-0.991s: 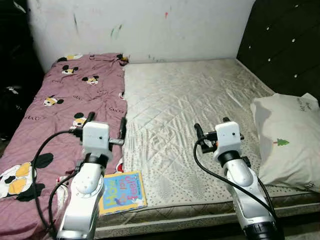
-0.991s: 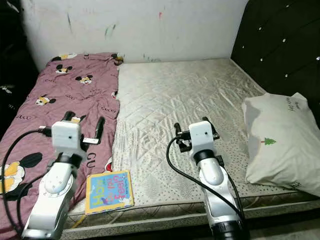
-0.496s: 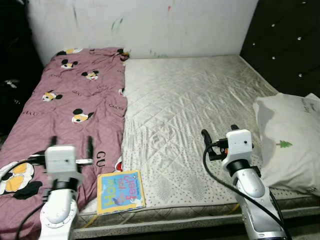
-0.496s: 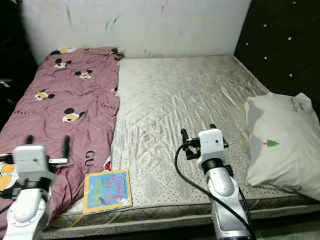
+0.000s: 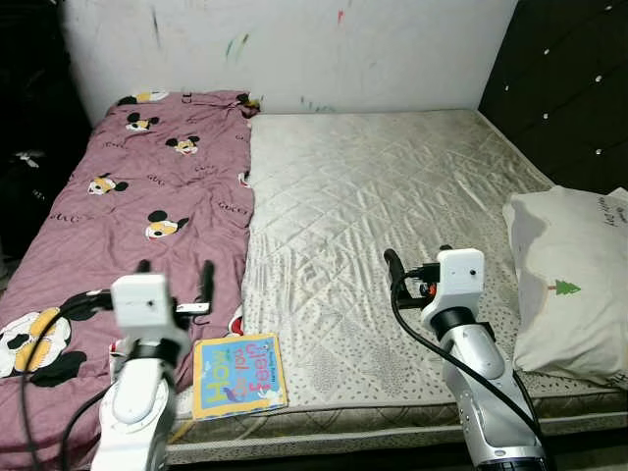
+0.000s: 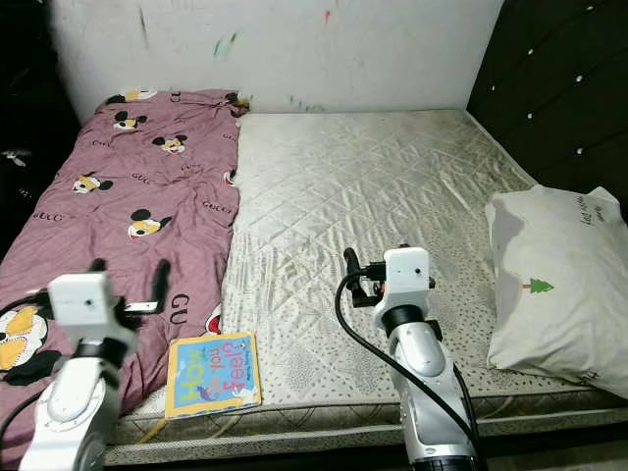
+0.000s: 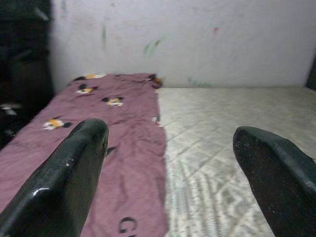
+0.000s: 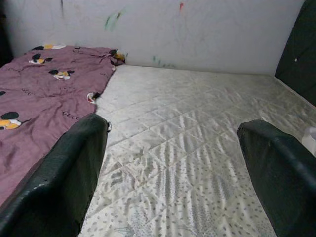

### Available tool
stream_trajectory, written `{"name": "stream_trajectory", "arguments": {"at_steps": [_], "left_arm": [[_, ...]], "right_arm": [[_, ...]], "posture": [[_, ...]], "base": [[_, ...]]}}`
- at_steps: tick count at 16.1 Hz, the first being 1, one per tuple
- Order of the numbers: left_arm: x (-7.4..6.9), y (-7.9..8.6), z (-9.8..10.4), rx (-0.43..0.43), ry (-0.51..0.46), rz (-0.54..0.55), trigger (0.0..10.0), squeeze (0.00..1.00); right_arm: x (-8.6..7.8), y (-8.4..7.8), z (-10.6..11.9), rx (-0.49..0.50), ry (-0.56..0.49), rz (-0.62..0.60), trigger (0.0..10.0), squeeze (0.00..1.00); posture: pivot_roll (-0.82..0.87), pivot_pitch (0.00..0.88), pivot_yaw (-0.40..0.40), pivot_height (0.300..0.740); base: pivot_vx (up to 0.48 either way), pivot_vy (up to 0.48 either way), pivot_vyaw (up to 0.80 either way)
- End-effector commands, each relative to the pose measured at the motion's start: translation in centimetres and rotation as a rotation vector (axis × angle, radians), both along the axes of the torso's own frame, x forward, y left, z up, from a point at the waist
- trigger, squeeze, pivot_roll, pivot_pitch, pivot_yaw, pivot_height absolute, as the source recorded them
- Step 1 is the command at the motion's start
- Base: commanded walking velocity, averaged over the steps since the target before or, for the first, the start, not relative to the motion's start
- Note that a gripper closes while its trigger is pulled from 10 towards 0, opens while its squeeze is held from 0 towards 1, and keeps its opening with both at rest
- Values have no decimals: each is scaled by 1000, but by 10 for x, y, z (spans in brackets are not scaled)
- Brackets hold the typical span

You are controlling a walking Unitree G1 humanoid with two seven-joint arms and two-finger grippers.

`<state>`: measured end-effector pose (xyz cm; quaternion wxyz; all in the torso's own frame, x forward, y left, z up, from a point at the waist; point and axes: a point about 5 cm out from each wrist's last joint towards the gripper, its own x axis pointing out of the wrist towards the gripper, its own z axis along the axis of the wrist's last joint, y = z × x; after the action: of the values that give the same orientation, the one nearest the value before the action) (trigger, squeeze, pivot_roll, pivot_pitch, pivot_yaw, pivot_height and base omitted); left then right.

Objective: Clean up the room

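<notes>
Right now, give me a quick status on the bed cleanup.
Left gripper and right gripper open, empty, over the bed. Book untouched at mattress edge. Nothing blocking.

We see a thin children's book [image 5: 239, 375] with a bright blue and yellow cover lying flat at the front edge of the mattress [image 5: 392, 196], just beside the hem of the mauve cartoon-mouse blanket [image 5: 147, 206], which is spread loosely and somewhat wrinkled along the mattress's left side from the back edge to the front. A white pillow [image 5: 574, 285] with a small green tree printed on it lies at the right edge near the front corner. Its far end seems to rest against the dark headboard [image 5: 569, 88].
</notes>
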<state>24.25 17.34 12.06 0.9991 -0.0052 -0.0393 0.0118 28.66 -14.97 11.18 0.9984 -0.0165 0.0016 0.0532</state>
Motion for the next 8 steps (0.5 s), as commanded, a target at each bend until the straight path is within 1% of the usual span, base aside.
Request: {"name": "stream_trajectory", "arguments": {"at_steps": [1,3,6,8], "left_arm": [[2,-4,4,-13,-7,-35,10000,0],[1,-8,3,-18,5,-48,10000,0],[-2,-5,-4,-33,39,-26,10000,0],[-2,-4,-7,-23,49,-16,10000,0]], "right_arm": [[1,-2,3,5,-3,-11,10000,0],[1,-2,3,3,-1,-10,10000,0],[0,-1,1,-4,7,-10,10000,0],[-2,-2,-8,-21,36,-16,10000,0]], "posture": [[-45,0,-17,740],[-43,0,-18,740],[-40,0,-22,740],[-33,0,-30,740]], "base": [[0,0,0],[0,0,0],[0,0,0],[0,0,0]]}}
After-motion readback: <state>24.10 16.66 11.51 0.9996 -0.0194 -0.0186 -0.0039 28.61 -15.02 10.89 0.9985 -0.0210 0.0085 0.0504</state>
